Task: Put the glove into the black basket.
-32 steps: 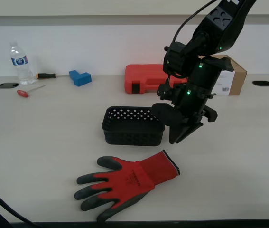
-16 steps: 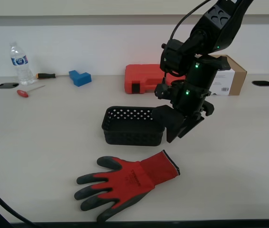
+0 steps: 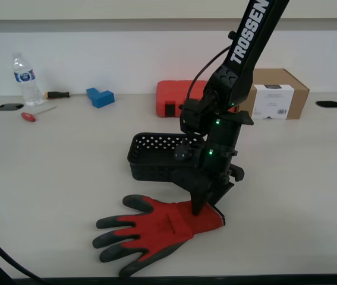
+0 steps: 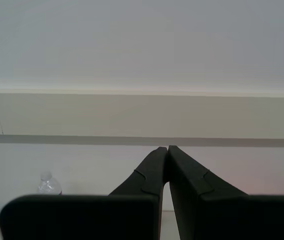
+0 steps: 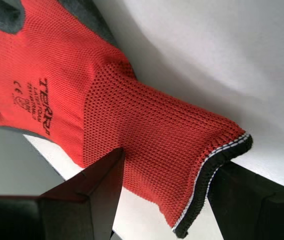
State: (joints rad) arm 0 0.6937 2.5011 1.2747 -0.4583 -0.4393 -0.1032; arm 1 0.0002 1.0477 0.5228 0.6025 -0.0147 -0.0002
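Note:
The red glove (image 3: 156,228) with dark grey fingers lies flat on the table near the front edge, cuff toward the exterior view's right. The black basket (image 3: 156,157) stands just behind it, with nothing visible in it. My first gripper (image 3: 202,208) points down at the cuff. In the first wrist view the gripper (image 5: 167,165) is open, its jaws on either side of the glove's cuff (image 5: 131,115). My second gripper (image 4: 168,148) is shut and empty, raised toward the wall; it does not show in the exterior view.
A red tool case (image 3: 174,98) and a cardboard box (image 3: 278,92) stand behind the basket. A water bottle (image 3: 24,79), a blue block (image 3: 100,97) and two screwdrivers (image 3: 34,114) lie at the back on the exterior view's left.
My first arm has come down and toward the exterior view's left, from beside the basket's end to the glove's cuff. The glove and basket have not moved.

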